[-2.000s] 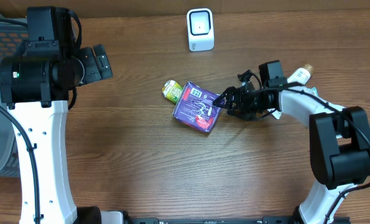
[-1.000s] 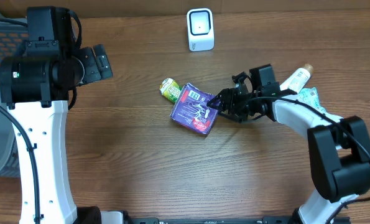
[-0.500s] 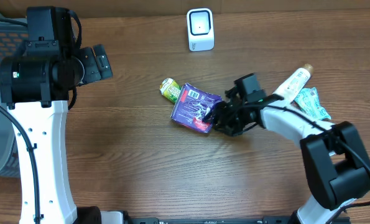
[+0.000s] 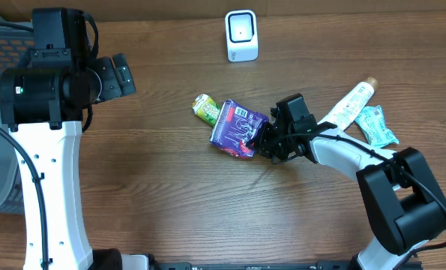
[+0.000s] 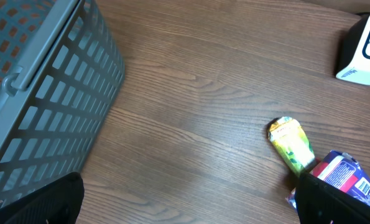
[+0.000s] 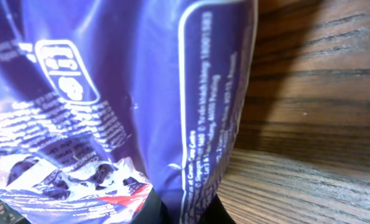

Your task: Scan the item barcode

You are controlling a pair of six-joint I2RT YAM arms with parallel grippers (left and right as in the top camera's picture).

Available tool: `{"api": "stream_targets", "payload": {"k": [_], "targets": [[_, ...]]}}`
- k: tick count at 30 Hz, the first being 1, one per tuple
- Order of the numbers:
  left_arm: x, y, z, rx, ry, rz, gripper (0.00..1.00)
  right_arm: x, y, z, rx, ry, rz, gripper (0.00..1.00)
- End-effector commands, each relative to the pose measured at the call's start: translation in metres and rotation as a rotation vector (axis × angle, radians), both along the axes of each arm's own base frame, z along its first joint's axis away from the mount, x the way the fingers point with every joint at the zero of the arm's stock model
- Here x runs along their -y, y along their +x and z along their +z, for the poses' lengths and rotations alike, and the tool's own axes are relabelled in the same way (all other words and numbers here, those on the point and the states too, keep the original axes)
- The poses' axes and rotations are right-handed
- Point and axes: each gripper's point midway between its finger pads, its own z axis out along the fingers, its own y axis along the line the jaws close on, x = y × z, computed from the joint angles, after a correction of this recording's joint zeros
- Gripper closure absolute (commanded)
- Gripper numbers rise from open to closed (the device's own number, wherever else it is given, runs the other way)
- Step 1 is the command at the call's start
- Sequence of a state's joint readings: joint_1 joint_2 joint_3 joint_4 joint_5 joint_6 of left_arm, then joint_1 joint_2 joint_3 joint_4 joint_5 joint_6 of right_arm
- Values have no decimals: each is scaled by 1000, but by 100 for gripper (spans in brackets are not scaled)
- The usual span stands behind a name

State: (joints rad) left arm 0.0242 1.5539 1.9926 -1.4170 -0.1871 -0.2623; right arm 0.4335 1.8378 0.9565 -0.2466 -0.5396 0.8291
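The right end effector [image 4: 265,139] is clenching on the right-hand edge of the purple packet [image 4: 237,127], just right of the middle of the overhead frame. The right wrist view is showing purple film bunching between the dark jaws at the bottom edge. The packet appears to be lying on the bench [image 4: 170,202], not visibly lifted, with a small green and yellow packet [image 4: 205,108] just beside its upper-left corner. The white scanner [image 4: 241,35] is standing at the top centre, well apart from the packet. At the upper left, the left end effector [image 4: 124,75] is hanging released, jaws wide, holding nothing. A pale tube [image 4: 348,104] and a teal sachet [image 4: 375,125] are lying at the right. The grasp is looking done. Lifting the packet, carrying it to the scanner and turning its barcode toward the scanner's face are all remaining. A white label patch is showing near the packet's upper end, too small to confirm as the barcode.
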Motion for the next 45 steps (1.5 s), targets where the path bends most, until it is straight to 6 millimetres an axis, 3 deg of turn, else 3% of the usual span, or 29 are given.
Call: {"api": "stream_targets", "payload": {"k": [1,5,11,15,24,30,45], "targets": [[0,-3,12,43,-11,11,0,0,6,21,76,-2,48,96],[0,-3,12,43,-11,11,0,3,6,60,160,-17,139,96],[0,-3,12,43,-11,11,0,-10,3,136,379,42,361,96],[0,-3,12,43,-11,11,0,-8,4,182,486,6,471,96],[0,-2,13,43,-11,11,0,28,15,261,542,-219,384,96],[0,-2,13,43,-11,11,1,47,19,277,550,-326,315,96],[0,-3,12,43,-11,11,0,57,33,279,585,-394,259,96]]}}
